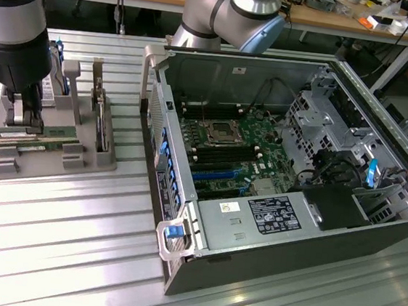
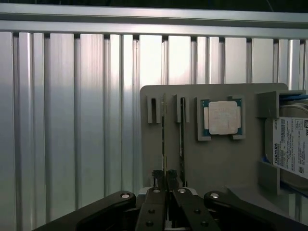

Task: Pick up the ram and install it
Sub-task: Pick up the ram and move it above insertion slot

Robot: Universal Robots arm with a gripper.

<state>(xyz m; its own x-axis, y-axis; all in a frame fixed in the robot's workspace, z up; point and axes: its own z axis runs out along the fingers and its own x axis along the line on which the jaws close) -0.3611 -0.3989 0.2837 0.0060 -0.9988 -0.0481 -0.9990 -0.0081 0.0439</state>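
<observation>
The ram is a long green stick lying level over the grey parts holder at the exterior view's left. My gripper comes down onto its middle and is shut on it. In the wrist view the ram is seen edge-on, running away from my gripper, whose fingers pinch its middle. It looks slightly raised and offset from its slot. The open computer case lies to the exterior view's right, and its motherboard memory slots are exposed.
A second ram stick sits in the holder beside the held one. On the same holder are a square silver CPU and a hard drive with a white label. The table is ribbed aluminium.
</observation>
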